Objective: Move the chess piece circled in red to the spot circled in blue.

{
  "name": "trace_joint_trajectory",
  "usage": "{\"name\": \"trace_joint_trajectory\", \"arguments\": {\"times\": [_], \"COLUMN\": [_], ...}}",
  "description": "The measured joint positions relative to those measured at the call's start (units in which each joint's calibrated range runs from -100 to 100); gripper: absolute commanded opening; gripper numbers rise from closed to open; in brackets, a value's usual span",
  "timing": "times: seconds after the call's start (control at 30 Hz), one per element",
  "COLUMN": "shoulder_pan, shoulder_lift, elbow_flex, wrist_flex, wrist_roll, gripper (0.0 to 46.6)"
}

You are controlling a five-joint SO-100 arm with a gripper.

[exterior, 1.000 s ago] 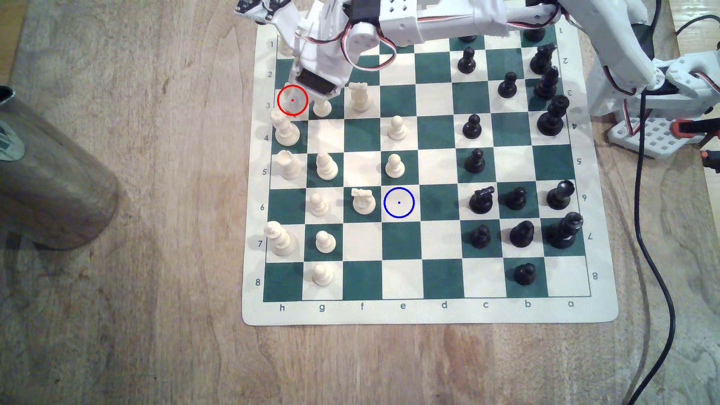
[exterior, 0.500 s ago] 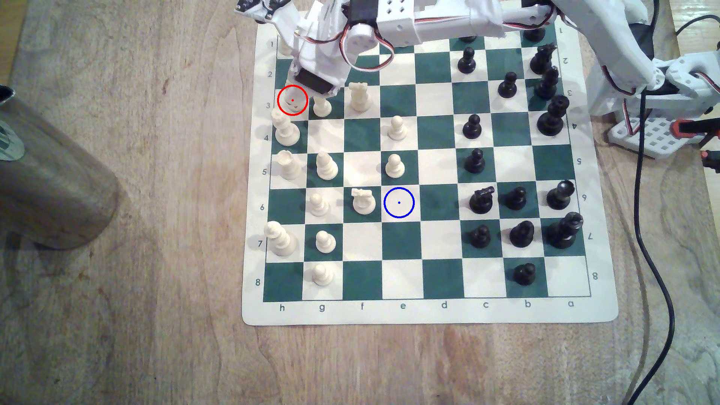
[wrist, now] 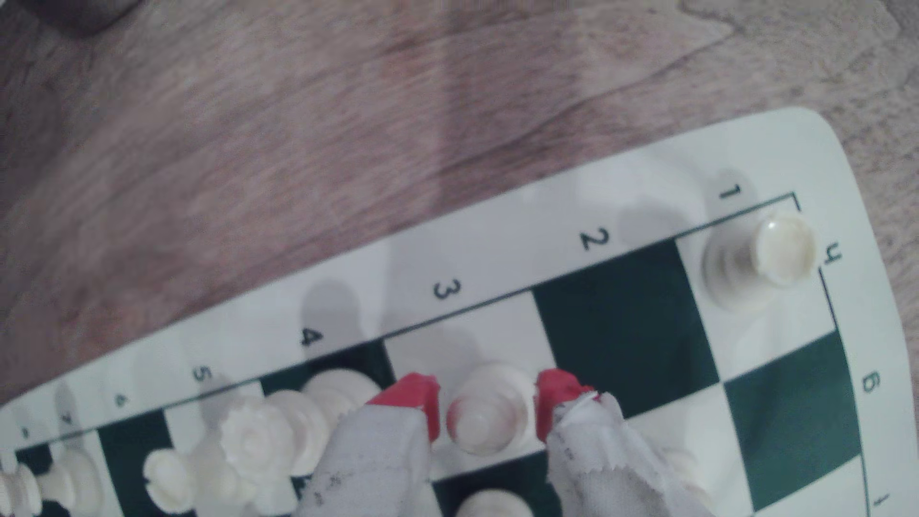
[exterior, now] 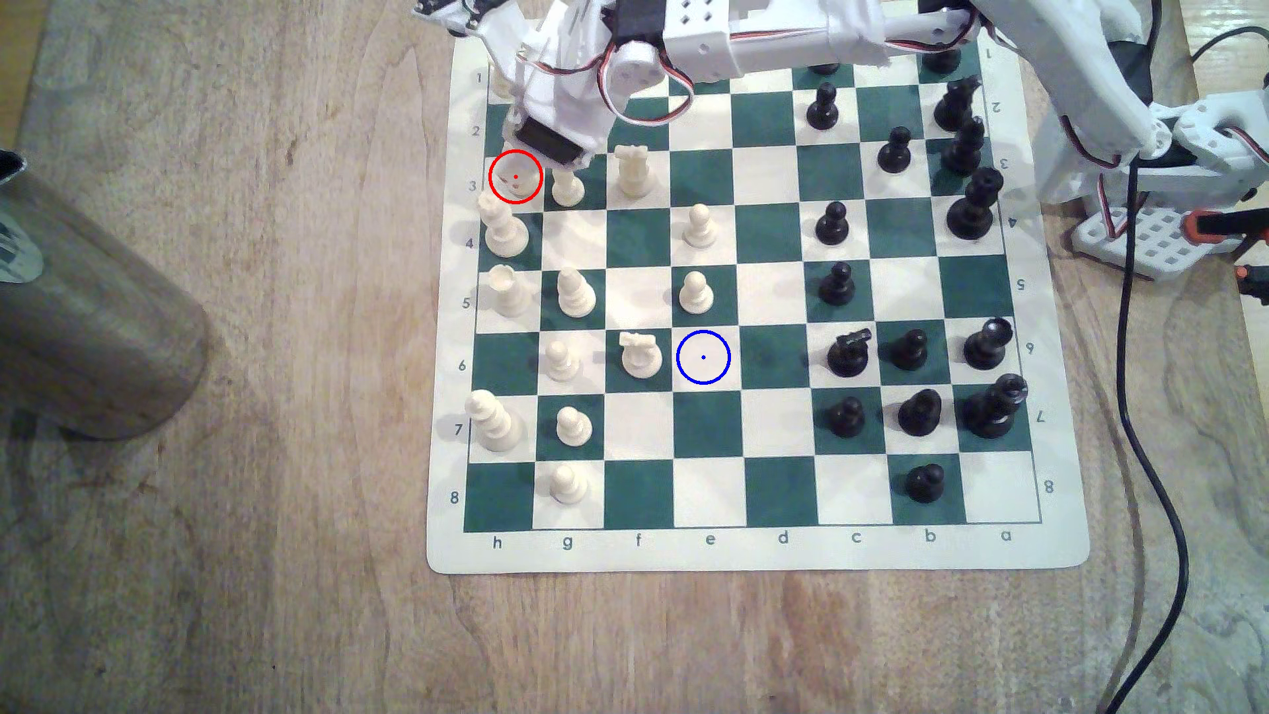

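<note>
**Red tips either side of the white piece, grip not yet closed**

In the wrist view the gripper [wrist: 487,405] has its two red-tipped fingers [wrist: 417,402] spread on either side of the chess piece [wrist: 490,410], with a thin gap showing on each side, so the jaws look open around it rather than pinching it. The piece stands upright on the cream square of row 3 at the board's edge; in the exterior view that is the square inside the red ring [exterior: 516,177], at the upper part of the exterior view's left side, mostly hidden under the arm.

To do this grasp well, I judge the fingers should close evenly, so that neither tip pushes the piece sideways first. They sit around the upper body, so a firm squeeze and a straight lift should keep the wide base from dragging. Neighbours are close: a tall crowned white piece [wrist: 258,437] stands on the next square in the wrist view, and a pawn [exterior: 567,187] stands just beside the ring in the exterior view. A tilted lift could clip either.

The spot [exterior: 703,357], a bare cream square with a blue ring, lies well apart toward the board's middle, just beside a white knight [exterior: 640,354] and a pawn [exterior: 695,292], so the carry needs height.
</note>
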Motion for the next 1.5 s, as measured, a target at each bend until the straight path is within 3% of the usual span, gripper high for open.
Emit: {"name": "trace_joint_trajectory", "arguments": {"times": [0.37,1.07,1.23,1.43,1.5], "shoulder_pan": [0.0,2.14,1.25,-3.83,-5.31], "shoulder_lift": [0.0,-2.09,-14.41,-37.96,-42.06], "elbow_flex": [-0.45,-8.13,2.89,32.26,35.25], "wrist_flex": [0.0,4.94,4.14,1.75,1.75], "wrist_roll": [0.0,0.0,0.0,-0.2,-0.15], "gripper": [2.1,0.8,0.6,0.5,0.4]}}
